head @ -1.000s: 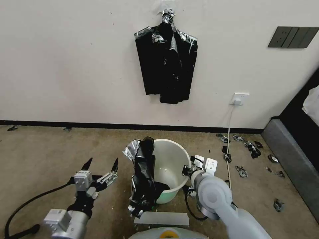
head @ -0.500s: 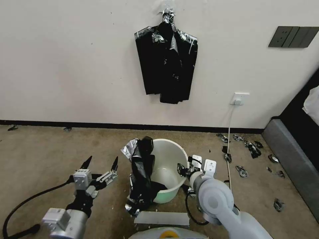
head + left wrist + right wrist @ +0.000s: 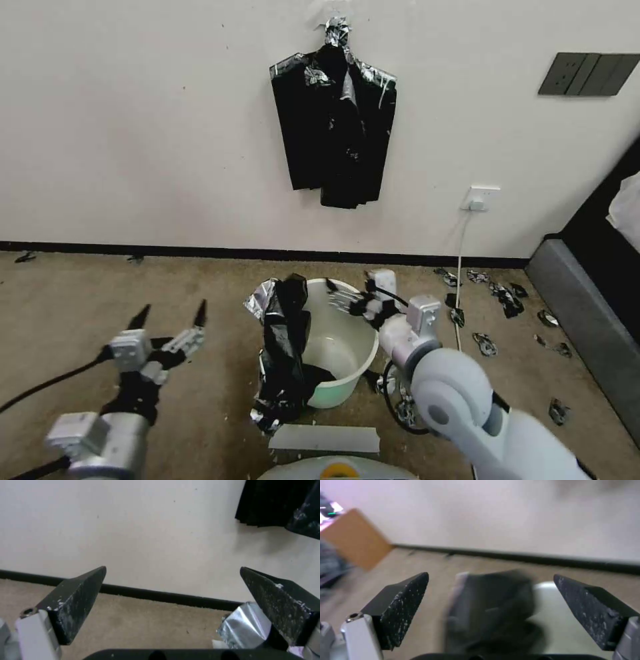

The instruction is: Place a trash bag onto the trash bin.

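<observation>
My right hand hangs over the far rim of the trash bin, released, its two dark fingers spread wide with nothing between them; in its own wrist view the fingers frame the trash bag and the pale bin below; my left hand hovers above the carpet, well to the left of the bin, released too, fingers apart and pointing up toward the wall; the trash bag is draped over the bin's left rim, part of it slumped inside and part hanging down the outside to the floor, a silvery crumpled corner sticking up at the top; a bundle of black bags hangs on the wall behind; torn black scraps lie on the carpet to the right
</observation>
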You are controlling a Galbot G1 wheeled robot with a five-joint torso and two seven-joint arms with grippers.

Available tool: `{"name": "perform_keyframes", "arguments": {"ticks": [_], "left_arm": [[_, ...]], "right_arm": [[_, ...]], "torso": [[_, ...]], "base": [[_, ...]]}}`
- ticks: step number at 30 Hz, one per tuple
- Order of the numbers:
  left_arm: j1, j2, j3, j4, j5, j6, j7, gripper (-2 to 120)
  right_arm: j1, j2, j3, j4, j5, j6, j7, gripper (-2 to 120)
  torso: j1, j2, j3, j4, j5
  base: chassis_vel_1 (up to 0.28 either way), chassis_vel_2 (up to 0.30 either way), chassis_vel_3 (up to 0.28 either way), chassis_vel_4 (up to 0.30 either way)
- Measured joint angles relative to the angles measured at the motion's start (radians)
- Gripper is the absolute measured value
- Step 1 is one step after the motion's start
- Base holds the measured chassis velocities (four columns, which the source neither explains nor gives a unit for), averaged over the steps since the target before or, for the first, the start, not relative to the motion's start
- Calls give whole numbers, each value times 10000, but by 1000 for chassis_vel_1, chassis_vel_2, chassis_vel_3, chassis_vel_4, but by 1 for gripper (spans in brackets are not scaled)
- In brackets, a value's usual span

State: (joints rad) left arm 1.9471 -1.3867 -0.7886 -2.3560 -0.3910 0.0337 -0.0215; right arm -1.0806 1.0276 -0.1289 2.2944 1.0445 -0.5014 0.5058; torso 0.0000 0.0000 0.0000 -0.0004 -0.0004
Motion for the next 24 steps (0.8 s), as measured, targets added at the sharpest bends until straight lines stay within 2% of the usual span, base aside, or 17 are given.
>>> {"name": "perform_keyframes", "arguments": {"ticks": [1,4,5,9,10,11,17,24], "left_arm": [[0,0,0,0,0,0,0,100],[-15,-72,-163,-26,5,26,-15,100],[-15,-72,-163,-26,5,26,-15,100],[-52,-383,-321,-71,119,26,-19,100],[-52,-383,-321,-71,119,26,-19,100],[-37,-474,-330,-88,187,26,-20,100],[13,-693,-159,-78,397,14,-8,100],[6,-744,91,-23,516,8,6,100]], "right_arm": [[0,0,0,0,0,0,0,100],[1392,502,-1289,218,1844,-801,2261,100],[1392,502,-1289,218,1844,-801,2261,100],[2624,1354,-3187,-581,2335,-1386,4469,100],[2624,1354,-3187,-581,2335,-1386,4469,100],[2803,1622,-3585,-940,2347,-1518,4997,100],[3020,2476,-4152,-1966,2002,-1561,5700,100],[3153,2654,-4283,-2729,1504,-1560,5754,100]], "torso": [[0,0,0,0,0],[0,0,0,5,1],[0,0,0,5,1],[-1,-1,0,8,3],[-1,-1,0,8,3],[0,0,0,7,2],[0,-1,0,6,4],[0,-1,0,5,3]], "base": [[0,0,0,0],[0,0,0,0],[0,0,0,0],[0,0,0,0],[0,0,0,0],[0,0,0,0],[0,0,0,0],[0,0,0,0]]}}
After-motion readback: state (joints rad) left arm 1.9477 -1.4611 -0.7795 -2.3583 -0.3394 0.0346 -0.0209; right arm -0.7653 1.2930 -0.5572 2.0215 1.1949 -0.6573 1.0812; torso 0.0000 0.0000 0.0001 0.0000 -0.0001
